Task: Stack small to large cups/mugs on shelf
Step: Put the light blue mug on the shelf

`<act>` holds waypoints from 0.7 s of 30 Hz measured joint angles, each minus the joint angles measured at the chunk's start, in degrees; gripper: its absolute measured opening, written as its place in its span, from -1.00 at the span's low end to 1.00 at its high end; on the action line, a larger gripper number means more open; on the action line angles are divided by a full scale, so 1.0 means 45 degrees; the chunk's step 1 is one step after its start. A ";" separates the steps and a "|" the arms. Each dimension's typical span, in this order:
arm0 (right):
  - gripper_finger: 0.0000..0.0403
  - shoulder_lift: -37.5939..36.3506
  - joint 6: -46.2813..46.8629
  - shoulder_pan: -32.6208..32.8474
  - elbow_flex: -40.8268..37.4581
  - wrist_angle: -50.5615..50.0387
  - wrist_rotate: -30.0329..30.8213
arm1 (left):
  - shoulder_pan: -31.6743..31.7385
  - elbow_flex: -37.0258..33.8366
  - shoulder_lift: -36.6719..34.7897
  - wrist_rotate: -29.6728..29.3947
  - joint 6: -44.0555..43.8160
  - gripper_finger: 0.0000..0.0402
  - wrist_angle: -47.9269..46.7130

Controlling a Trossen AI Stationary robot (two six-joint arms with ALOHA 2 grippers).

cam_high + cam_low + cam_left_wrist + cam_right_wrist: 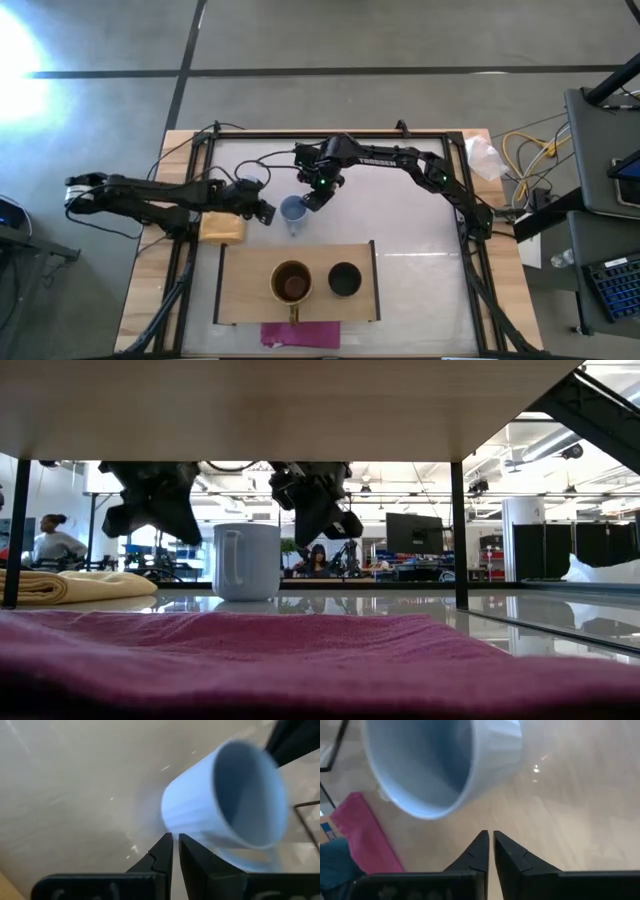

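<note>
**Pale blue mug waits on the table between two closed grippers**

The pale blue glazed mug (293,210) stands upright on the glossy white table (420,290) at the centre of the high view, just above the upper edge of the flat light-wood shelf board (245,290), and free of both arms. On that board sit the brown handled mug (291,283) and, to its right, the narrow black cylindrical cup (344,279). In the low view the blue mug's handle faces left in the frame.

It looks rigid, smooth and probably ceramic: fairly heavy for its size, slippery under hard fingers and liable to chip if knocked or dropped. The rim wall, one finger inside and one outside, appears the surest hold; the handle looks a narrower target.

The left gripper (174,851) hovers just left of the mug, its fingers pressed nearly together and holding nothing. The right gripper (488,847) hangs just upper right of it, likewise closed and empty.

A folded yellow cloth (222,228) lies left of the mug, a magenta strip (300,333) at the board's lower edge.
</note>
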 joint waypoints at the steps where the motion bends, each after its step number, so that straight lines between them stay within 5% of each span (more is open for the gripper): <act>1: -0.88 -0.0010 0.0012 0.0005 0.0117 0.0005 0.0000 | 0.0000 0.0005 -0.0181 -0.0036 0.0040 -0.92 0.0005; 12: -0.34 -0.0063 0.1617 -0.0015 0.1431 -0.0031 0.0861 | 0.0009 0.0010 -0.1132 -0.0436 0.0025 -0.67 -0.0141; 21: -0.34 -0.0068 0.3376 0.0479 0.1614 -0.0027 0.2909 | 0.0000 0.0010 -0.1088 -0.0436 0.0030 -0.53 -0.0136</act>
